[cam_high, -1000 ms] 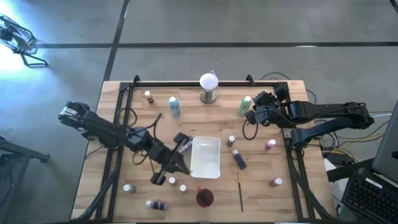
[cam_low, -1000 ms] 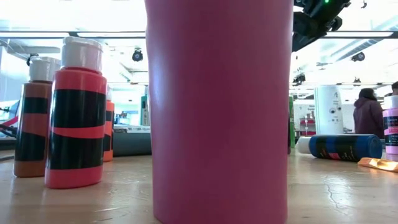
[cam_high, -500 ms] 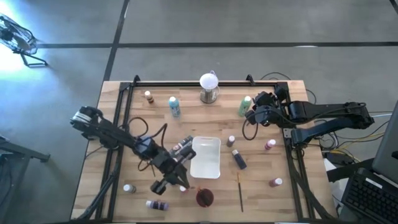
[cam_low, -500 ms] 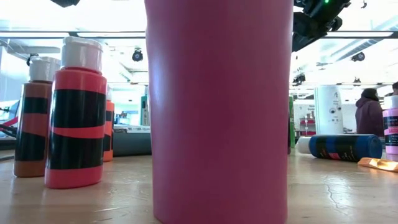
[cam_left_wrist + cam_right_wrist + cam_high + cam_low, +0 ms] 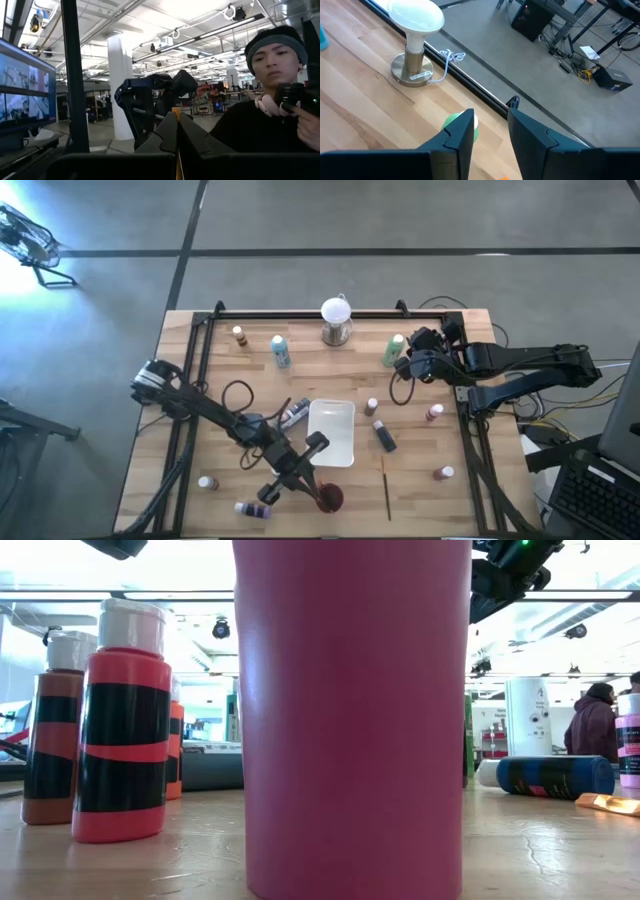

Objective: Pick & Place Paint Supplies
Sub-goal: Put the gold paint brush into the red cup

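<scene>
Table: wooden table [image 5: 450, 380], paint bottles scattered around my white tray [image 5: 332, 432].
Left gripper [image 5: 300, 480]: pinched on a thin brush [image 5: 176, 165], above the dark red cup [image 5: 329, 498].
Right gripper [image 5: 490, 131]: fingers parted over the green bottle [image 5: 454, 121], not gripping.

Bright, even overhead light (ceiling strips glare in the low view), soft shadows, nearest cup [image 5: 352, 720] blurred.

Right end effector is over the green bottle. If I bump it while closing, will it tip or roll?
It would probably tip. The green bottle stands upright and looks tall and narrow, so a knock near its white cap from the open right end effector could topple it. Once down, its round body would likely roll. The plastic looks smooth, so it may be slippery.
</scene>
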Available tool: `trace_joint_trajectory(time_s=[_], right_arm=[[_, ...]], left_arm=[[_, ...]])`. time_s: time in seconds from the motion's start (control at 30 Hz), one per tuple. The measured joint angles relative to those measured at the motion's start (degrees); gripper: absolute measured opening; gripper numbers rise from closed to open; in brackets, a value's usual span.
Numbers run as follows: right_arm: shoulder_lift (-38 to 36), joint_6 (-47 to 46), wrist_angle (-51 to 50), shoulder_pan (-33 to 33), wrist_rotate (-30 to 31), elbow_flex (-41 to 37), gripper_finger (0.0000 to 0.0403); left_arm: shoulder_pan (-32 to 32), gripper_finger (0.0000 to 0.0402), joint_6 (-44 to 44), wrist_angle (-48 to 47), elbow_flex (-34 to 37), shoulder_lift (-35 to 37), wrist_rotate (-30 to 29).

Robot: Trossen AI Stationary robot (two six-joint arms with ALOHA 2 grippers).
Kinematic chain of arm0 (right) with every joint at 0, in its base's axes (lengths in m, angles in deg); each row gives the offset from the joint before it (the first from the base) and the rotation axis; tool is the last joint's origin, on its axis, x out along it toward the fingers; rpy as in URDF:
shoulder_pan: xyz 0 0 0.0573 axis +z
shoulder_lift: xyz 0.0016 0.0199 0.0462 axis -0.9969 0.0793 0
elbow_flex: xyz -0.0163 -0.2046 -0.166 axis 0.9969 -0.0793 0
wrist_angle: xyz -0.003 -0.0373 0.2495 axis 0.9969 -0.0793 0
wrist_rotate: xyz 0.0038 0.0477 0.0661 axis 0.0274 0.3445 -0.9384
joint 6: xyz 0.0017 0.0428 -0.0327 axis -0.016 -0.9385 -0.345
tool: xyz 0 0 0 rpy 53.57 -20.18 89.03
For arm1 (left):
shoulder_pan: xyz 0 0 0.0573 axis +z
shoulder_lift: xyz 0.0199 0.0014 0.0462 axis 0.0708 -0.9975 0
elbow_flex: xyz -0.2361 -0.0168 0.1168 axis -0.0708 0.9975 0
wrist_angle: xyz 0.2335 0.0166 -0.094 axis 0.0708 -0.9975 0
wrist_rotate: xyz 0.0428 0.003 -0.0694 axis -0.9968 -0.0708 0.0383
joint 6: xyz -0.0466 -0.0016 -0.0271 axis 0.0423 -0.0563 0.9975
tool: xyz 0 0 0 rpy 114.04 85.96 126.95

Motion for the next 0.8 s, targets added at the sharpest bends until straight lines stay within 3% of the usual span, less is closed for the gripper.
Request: trace_joint_trajectory(time_s=[0.53,0.8], right_arm=[[0.0,0.0,0.1,0.0,0.0,-0.2,0.0093],[0.0,0.0,0.2,0.0,0.0,-0.6,0.0111]], left_arm=[[0.0,0.0001,-0.6,-0.6,-0.3,-5.7,0.1],[0.2,0.0001,-1.0,-2.3,-0.2,-7.5,-0.1]])
